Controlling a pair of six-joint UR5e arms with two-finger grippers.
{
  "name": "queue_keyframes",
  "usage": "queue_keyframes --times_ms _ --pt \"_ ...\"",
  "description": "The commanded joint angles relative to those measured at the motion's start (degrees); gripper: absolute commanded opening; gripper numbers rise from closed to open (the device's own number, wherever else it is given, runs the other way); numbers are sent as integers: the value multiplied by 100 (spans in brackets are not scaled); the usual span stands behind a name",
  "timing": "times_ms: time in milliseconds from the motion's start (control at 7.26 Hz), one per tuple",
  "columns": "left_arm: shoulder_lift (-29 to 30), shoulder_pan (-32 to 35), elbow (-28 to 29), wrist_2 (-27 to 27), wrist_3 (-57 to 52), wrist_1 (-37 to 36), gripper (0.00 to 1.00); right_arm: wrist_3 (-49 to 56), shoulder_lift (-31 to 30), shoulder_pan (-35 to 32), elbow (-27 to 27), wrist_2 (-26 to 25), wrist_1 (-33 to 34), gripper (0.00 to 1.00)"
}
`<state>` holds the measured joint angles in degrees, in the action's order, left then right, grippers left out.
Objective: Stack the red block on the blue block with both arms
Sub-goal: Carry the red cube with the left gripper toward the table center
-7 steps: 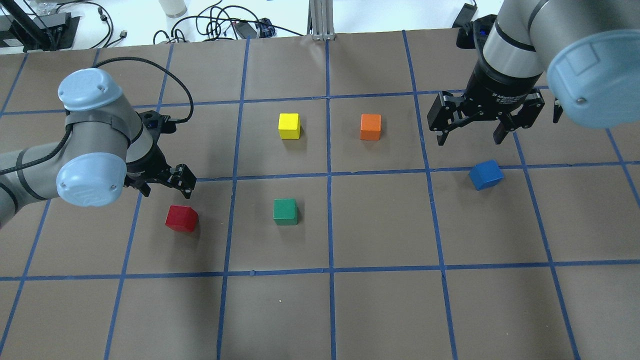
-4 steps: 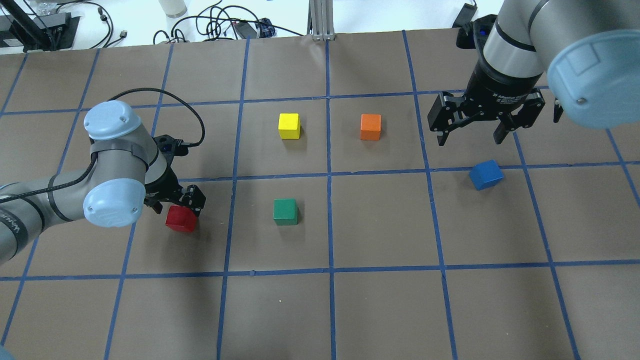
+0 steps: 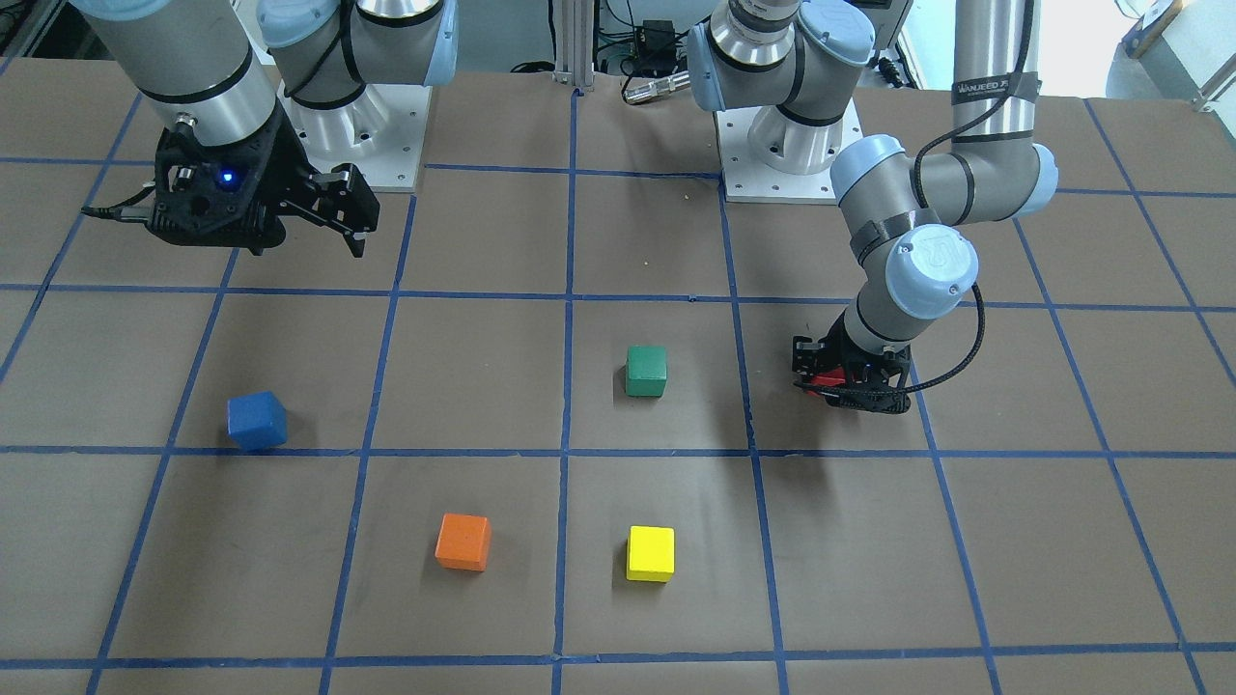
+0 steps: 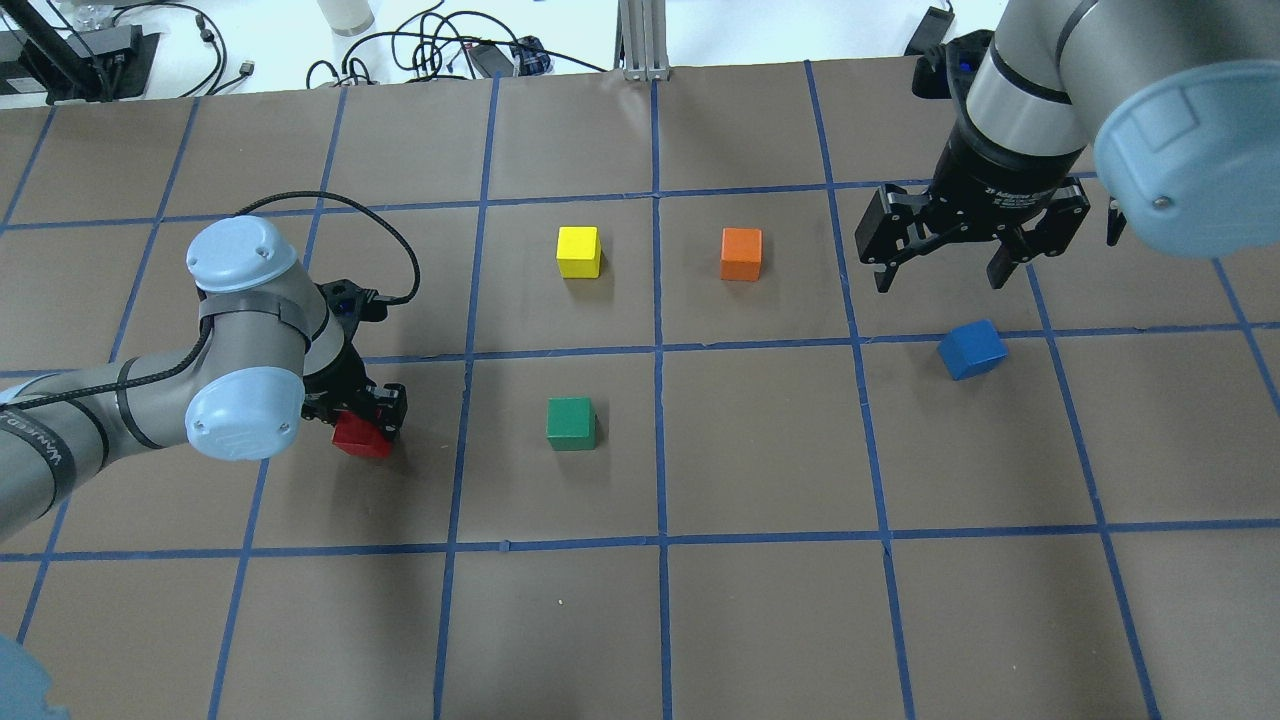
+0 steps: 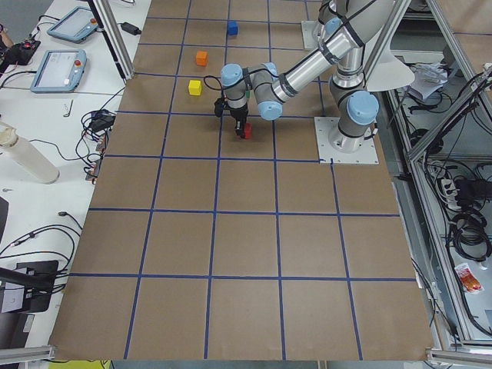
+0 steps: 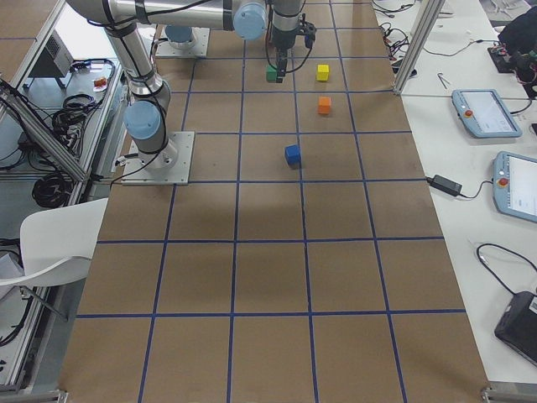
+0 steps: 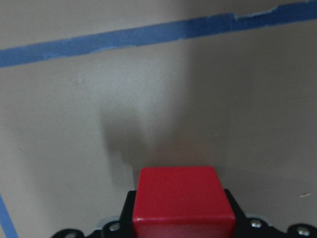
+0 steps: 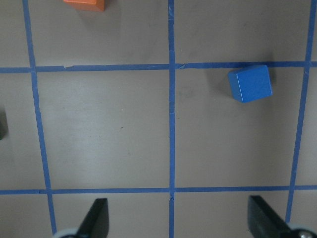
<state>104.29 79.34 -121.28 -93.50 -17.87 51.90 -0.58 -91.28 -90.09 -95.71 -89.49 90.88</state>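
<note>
The left fingers (image 4: 393, 405) grasp the red block (image 4: 360, 441) on the bench (image 4: 760, 450). The right fingers (image 4: 881, 268), released and spread, hover at twelve o'clock from the blue block (image 4: 972, 349).

The left gripper (image 4: 360, 414) covers most of the red block (image 4: 355, 441), but its fingers (image 4: 392, 404) clearly press it. The left wrist view's bottom edge cuts off the block's lower face.

A brown tabletop (image 4: 770, 620) taped into a blue grid carries a yellow cube (image 4: 578, 251) and an orange cube (image 4: 741, 254) in neighbouring squares. A green cube (image 4: 571, 423) sits in the square next to the yellow's.
</note>
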Motion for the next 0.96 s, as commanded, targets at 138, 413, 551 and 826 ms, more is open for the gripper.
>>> queue_keyframes --times_ms 138,413,551,826 --pt "143 930 996 561 1080 275 24 -3 -4 0 -9 2 0 100" --pt "450 1634 2139 570 2055 1126 29 6 5 0 -18 -7 0 100" --pt "687 1985 2466 631 2834 1103 29 6 5 9 -18 -7 0 100" --pt "1188 2672 2828 772 3656 963 29 6 5 9 -18 -7 8 100"
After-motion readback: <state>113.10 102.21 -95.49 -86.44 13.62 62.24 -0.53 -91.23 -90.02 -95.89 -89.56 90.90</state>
